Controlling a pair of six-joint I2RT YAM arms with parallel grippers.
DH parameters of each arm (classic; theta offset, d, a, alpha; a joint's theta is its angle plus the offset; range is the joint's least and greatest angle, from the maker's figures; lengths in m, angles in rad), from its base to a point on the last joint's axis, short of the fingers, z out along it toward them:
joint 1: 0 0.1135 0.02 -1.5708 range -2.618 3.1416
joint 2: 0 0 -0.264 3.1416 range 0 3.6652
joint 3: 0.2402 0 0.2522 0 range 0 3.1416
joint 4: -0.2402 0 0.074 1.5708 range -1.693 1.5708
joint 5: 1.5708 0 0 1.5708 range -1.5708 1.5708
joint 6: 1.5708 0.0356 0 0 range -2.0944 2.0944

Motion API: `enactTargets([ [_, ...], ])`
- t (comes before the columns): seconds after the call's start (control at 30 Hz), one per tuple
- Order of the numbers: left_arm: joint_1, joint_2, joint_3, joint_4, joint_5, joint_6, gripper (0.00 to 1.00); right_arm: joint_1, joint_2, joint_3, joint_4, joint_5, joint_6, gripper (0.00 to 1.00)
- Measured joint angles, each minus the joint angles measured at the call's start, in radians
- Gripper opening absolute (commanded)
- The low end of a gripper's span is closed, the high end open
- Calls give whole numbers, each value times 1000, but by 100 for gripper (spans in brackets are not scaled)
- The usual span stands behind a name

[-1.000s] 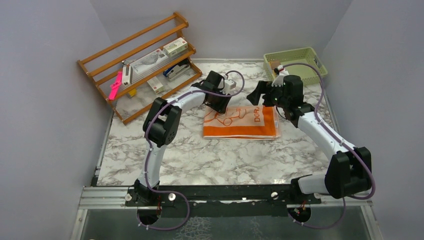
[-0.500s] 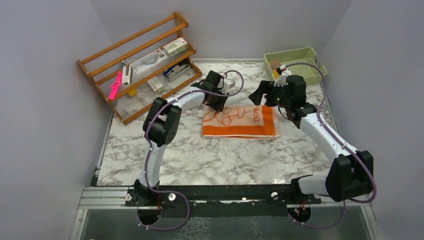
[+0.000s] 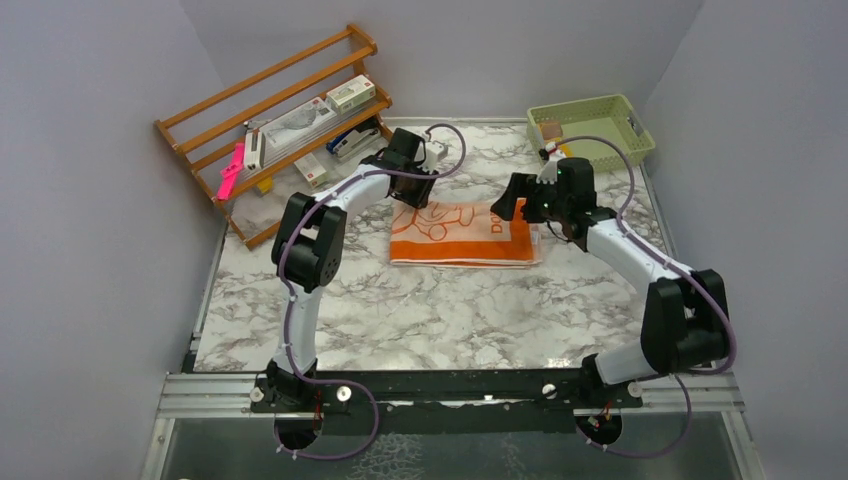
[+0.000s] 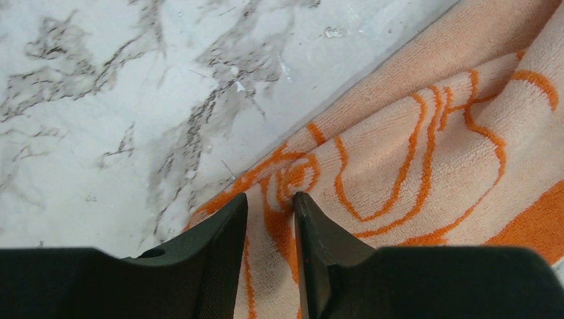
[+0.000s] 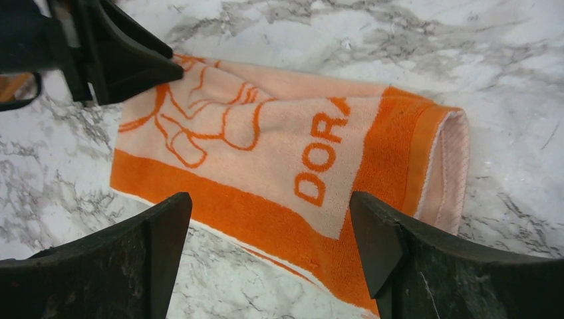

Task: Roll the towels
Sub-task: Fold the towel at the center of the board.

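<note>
The orange and pale peach towel [image 3: 460, 238] lies folded flat on the marble table, with its cartoon outline print and lettering facing up. My left gripper [image 3: 410, 193] is at the towel's far left corner. In the left wrist view the left gripper [image 4: 269, 197] is shut on a pinch of the towel [image 4: 425, 153]. My right gripper [image 3: 512, 205] hovers open above the towel's right end. In the right wrist view the right gripper [image 5: 269, 206] is empty over the towel [image 5: 279, 153], and the left gripper [image 5: 126, 66] shows at the top left. The mustard-yellow towel is out of view.
A slanted wooden rack [image 3: 280, 120] with small boxes and a pink item stands at the back left. A green basket [image 3: 590, 125] sits at the back right corner. Grey walls close in the table on three sides.
My left gripper has moved left and farther back, and the towel has slid left with it. My right gripper has come down, still open.
</note>
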Motion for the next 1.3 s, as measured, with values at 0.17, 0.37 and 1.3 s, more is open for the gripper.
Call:
enactTargets([
  [0.17,19,-7,-6,1,0,0,36,0,139,-2,40,-43,30,88],
  [0.37,17,-7,-18,0,0,0,36,0,250,-1,113,-115,57,87],
  [1.3,110,60,40,-29,-134,-215,55,-88,185,-174,164,-151,58,88],
])
